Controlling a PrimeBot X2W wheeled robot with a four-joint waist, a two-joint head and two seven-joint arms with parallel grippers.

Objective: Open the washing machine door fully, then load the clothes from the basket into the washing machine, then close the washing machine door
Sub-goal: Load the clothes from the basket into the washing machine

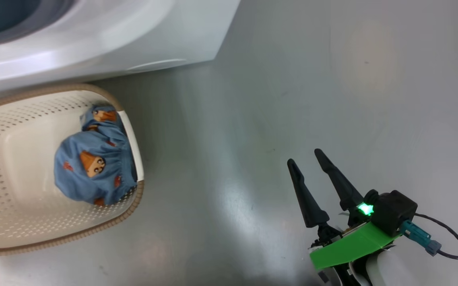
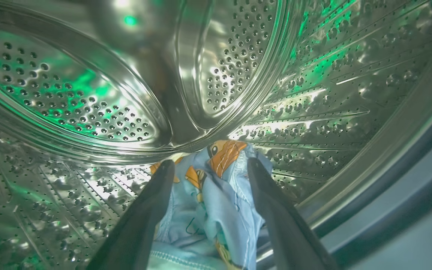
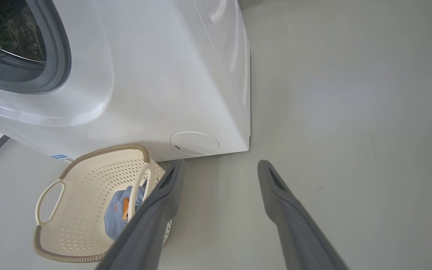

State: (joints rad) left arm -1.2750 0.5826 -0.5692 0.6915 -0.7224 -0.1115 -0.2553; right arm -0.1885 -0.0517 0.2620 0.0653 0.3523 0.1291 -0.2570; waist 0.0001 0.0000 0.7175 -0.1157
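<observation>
Inside the perforated steel drum of the big white front-loading washing machine, the left gripper has its two dark fingers apart, with a soft blue garment printed with orange-brown bears lying between them. A second blue bear-print garment sits bunched at the right end of the cream perforated plastic basket on the grey floor before the machine. The right gripper hangs above the floor well right of the basket, fingers apart, holding nothing.

head view: high, looking steeply down at the floor, washing machine front top left, basket lower left. left wrist view: close inside the drum. right wrist view: lower, facing the same machine front and basket.
</observation>
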